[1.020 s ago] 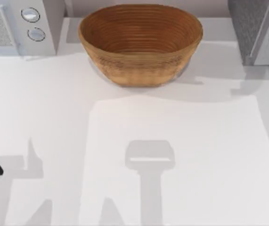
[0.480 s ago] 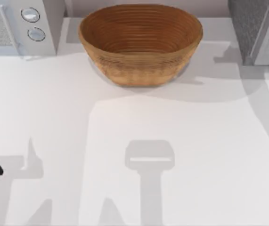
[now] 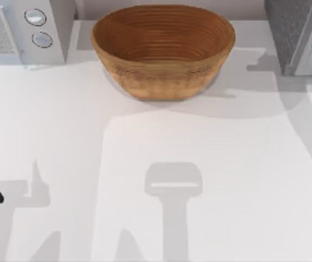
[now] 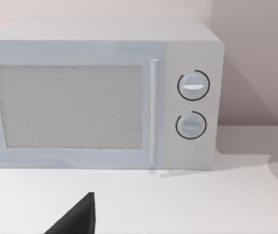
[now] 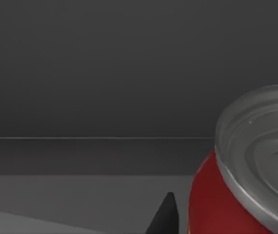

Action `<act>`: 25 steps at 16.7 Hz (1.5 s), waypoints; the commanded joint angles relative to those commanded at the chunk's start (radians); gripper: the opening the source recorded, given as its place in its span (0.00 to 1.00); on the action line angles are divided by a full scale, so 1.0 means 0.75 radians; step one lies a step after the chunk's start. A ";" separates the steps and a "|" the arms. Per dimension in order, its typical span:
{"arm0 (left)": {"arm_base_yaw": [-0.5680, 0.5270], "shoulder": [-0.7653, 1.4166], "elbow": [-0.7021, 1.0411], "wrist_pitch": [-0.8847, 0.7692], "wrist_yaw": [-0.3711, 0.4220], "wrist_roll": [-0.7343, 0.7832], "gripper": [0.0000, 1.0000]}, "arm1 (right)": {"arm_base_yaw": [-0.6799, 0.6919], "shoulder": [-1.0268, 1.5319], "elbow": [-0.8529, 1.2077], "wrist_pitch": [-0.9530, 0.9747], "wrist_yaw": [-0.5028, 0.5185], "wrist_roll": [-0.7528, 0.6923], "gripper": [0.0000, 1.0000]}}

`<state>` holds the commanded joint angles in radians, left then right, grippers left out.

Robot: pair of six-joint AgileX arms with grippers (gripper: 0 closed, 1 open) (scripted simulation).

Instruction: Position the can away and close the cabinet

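Reaching into the dark cabinet (image 5: 104, 73), right claw (image 5: 165, 214) beside the can (image 5: 226, 195) (rigid, slick; grip mid-body); claw state unclear.

Woven wicker basket (image 3: 163, 52), brown, coarse ribbed weave. Left of it, the microwave (image 4: 102, 95): smooth matt white casing, finely speckled door panel. Beneath the basket, the table (image 3: 145, 164), smooth matt white. The can (image 5: 248, 170): glossy red wall, shiny silver metal top, against a matt dark-grey interior.

a rendered kitchen counter, it seems: a white microwave (image 4: 102, 95), a wicker basket (image 3: 163, 50), a grey cabinet (image 3: 300, 35) on a white table (image 3: 63, 125).
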<state>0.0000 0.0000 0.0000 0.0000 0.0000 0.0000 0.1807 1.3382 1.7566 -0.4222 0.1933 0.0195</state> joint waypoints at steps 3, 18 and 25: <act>0.000 0.000 0.000 0.000 0.000 0.000 1.00 | -0.009 0.109 0.132 -0.036 -0.010 -0.002 0.00; 0.000 0.000 0.000 0.000 0.000 0.000 1.00 | -0.110 0.993 1.341 -0.343 -0.093 -0.003 0.00; 0.000 0.000 0.000 0.000 0.000 0.000 1.00 | -0.111 1.005 1.356 -0.347 -0.094 -0.002 0.15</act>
<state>0.0000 0.0000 0.0000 0.0000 0.0000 0.0000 0.0972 2.0922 2.7739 -0.6822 0.1225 0.0178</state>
